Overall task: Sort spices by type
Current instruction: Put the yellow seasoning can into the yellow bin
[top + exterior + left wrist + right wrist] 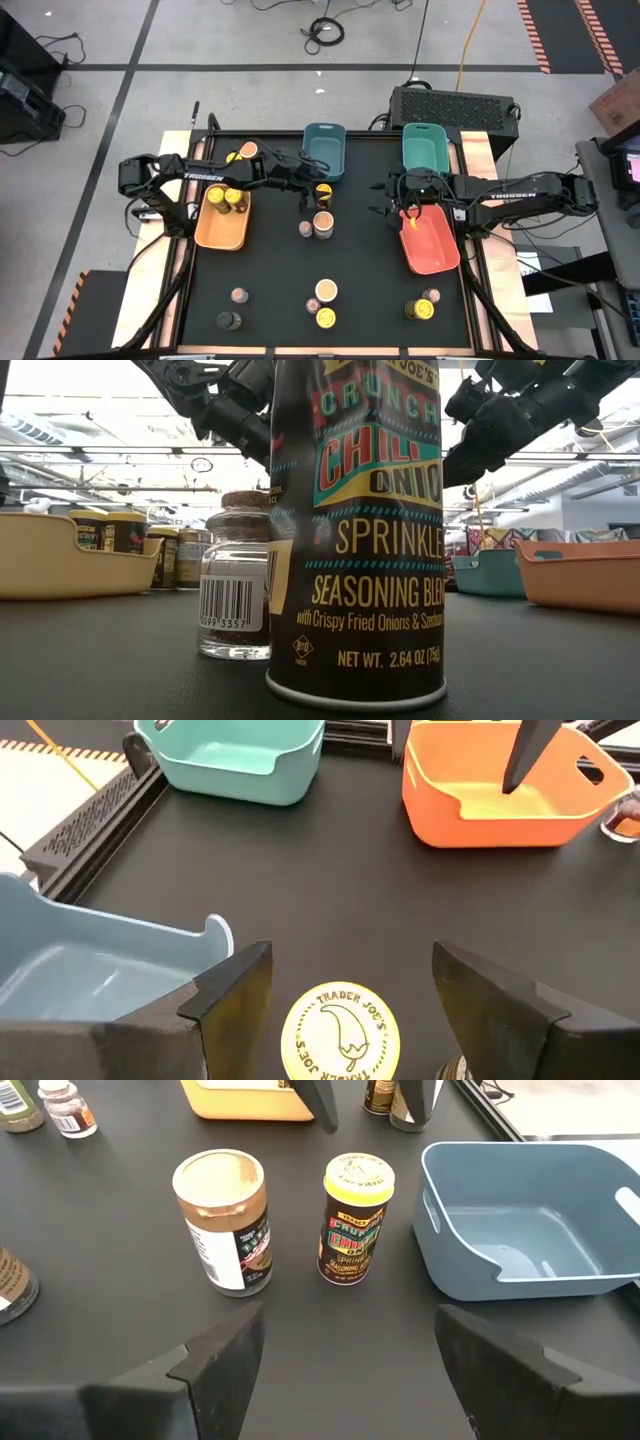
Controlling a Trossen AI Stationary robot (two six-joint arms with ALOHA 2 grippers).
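A yellow-lidded spice jar (323,190) stands upright on the black table just near of the blue bin (324,150). My left gripper (345,955) is open just above it. Its fingers stand on either side of the yellow lid (340,1030) without touching it. My right gripper (385,205) hangs open and empty at the left rim of the red bin (430,245). It faces that jar (357,1220) and a tan-topped jar (220,1220). Two yellow-lidded jars (232,197) stand in the orange bin (222,225).
A teal bin (430,145) stands at the far right. A tiny pinkish-topped jar (305,229) stands beside the tan-topped one. Two jars (243,154) stand at the far left. Several more jars (325,305) are scattered along the near edge, some at the near right (425,305).
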